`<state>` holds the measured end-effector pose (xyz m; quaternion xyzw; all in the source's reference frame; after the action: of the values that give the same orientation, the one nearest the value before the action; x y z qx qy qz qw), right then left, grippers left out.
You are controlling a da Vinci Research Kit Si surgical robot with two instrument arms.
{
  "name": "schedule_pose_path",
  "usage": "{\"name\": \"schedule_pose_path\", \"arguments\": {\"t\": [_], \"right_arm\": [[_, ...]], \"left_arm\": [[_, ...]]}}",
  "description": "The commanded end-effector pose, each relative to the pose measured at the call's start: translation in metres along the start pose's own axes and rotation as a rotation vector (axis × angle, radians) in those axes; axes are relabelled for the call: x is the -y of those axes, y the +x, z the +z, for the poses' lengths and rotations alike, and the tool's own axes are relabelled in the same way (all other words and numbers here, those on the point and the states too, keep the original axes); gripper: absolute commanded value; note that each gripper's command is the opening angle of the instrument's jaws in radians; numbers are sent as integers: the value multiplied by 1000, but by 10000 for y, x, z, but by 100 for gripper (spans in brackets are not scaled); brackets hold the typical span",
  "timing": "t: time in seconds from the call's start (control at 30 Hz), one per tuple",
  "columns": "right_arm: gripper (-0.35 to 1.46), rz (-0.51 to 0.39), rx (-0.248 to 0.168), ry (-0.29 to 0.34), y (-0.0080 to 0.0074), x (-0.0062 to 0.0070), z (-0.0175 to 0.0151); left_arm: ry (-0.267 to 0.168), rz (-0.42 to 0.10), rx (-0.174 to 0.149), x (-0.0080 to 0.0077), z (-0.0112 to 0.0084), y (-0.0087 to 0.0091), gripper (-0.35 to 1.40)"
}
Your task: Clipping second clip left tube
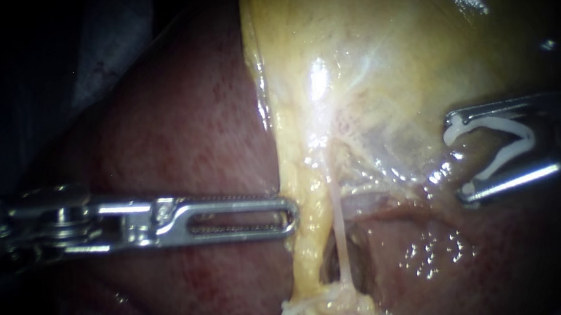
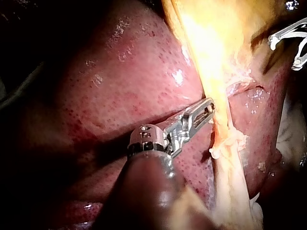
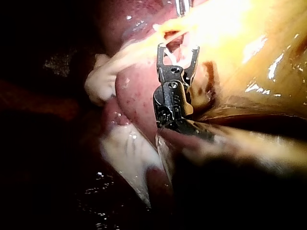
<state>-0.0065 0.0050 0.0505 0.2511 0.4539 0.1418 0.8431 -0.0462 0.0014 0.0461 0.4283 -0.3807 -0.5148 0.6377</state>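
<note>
1. The left instrument [image 1: 291, 213] is lying level across the liver [image 1: 185, 138]. The tip of its pincer is touching the edge of the yellow tissue band [image 1: 304, 242]. Whether the pincer is pinching that band cannot be told, in the endoscope view or in the left wrist view [image 2: 210, 104].
2. The right instrument [image 1: 456, 158] is holding its pincer spread wide. A white clip [image 1: 519, 135] is sitting inside, bearing on both inner sides. In the right wrist view [image 3: 177, 48] the clip [image 3: 172, 60] is showing the same open V.
3. The pale tube [image 1: 340, 236] is running just beyond the left pincer's tip, behind the yellow band. It is standing between the two pincers, apart from the right one.
4. The tube is ending in a whitish lump [image 1: 319, 306], below and beyond the left pincer's tip.
5. The gallbladder [image 1: 378, 36] is spreading above both pincers.
</note>
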Motion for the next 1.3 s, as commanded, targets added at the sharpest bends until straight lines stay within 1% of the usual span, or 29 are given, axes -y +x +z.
{"name": "schedule_pose_path", "arguments": {"t": [0.03,0.23,0.37,0.6,0.73,0.9,1.0,1.1,1.3], "right_arm": [[58,0,0,0,0,0,1],[58,-1,0,4,-1,1,3],[58,-2,0,10,-2,2,4],[58,-3,0,17,-4,4,9],[58,-7,-1,30,-6,7,15],[58,-13,-2,47,-11,12,26],[58,-22,-2,59,-12,16,36],[57,-11,-2,78,-16,23,53],[57,20,2,131,-31,38,105]], "left_arm": [[1,1,0,1,-2,0,-10],[4,0,-3,6,-10,4,-10],[10,0,-11,12,-23,8,-10],[8,-5,0,26,-53,9,-10],[7,-7,2,31,-57,10,-10],[7,-7,2,33,-58,11,-10],[7,-7,2,33,-58,11,-10],[7,-7,2,33,-58,11,-10],[7,-7,2,33,-58,11,-8]]}}
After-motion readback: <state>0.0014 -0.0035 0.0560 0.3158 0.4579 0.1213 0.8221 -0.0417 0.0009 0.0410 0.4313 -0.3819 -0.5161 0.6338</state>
